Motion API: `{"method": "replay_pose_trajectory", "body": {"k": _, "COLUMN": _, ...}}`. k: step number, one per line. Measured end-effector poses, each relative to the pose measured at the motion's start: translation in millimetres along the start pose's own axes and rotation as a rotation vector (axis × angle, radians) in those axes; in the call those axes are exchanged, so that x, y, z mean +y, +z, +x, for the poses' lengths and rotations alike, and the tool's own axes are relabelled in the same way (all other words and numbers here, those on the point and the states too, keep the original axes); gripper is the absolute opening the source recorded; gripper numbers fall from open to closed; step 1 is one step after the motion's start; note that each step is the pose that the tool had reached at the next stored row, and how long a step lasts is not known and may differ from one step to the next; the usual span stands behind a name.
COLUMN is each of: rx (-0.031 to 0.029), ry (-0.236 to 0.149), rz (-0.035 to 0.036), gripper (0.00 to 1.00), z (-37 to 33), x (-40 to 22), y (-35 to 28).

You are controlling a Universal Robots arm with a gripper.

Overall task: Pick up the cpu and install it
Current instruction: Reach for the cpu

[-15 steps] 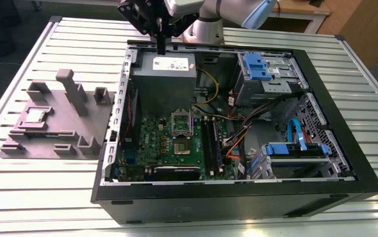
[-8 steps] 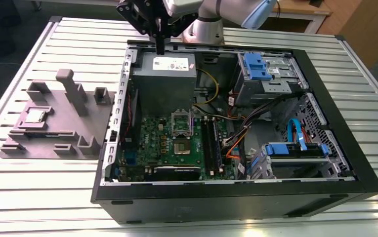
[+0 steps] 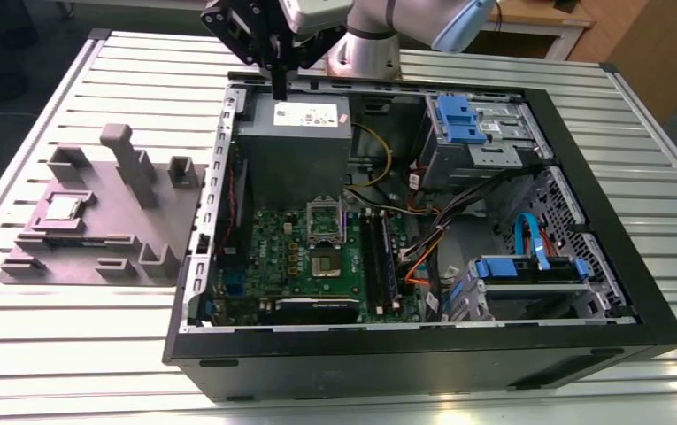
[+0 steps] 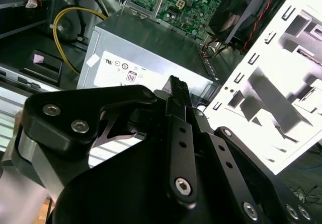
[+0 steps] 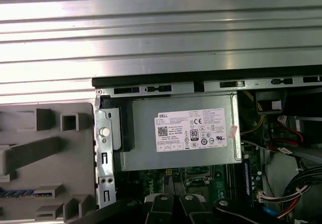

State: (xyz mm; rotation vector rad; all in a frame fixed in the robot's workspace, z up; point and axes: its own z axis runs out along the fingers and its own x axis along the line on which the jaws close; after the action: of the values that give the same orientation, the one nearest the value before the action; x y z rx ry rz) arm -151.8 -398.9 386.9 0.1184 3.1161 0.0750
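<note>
The cpu [image 3: 61,208] is being left unpicked on the grey block [image 3: 93,241]; the gripper [image 3: 279,93] is being held closed, empty

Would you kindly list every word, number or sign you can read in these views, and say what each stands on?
White label on the grey power supply: "DELL", certification marks including "80", and fine print too small to quote reliably.
Green board: markings too small to read.
The cpu on the grey block: no readable text.
Quotable text: "DELL", "80".
</note>
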Motion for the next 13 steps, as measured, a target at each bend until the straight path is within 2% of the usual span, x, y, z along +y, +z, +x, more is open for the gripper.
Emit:
{"method": "replay_pose_trajectory", "body": {"k": 2, "rx": 0.0001, "ry": 0.000, "rz": 0.0000, "gripper": 0.11, "z": 2.3, "x": -0.2, "y": 0.4}}
{"method": "replay_pose_trajectory", "body": {"k": 13, "rx": 0.0002, "ry": 0.000, "rz": 0.0000, "gripper": 0.11, "z": 4.7, "x": -0.4, "y": 0.7}}
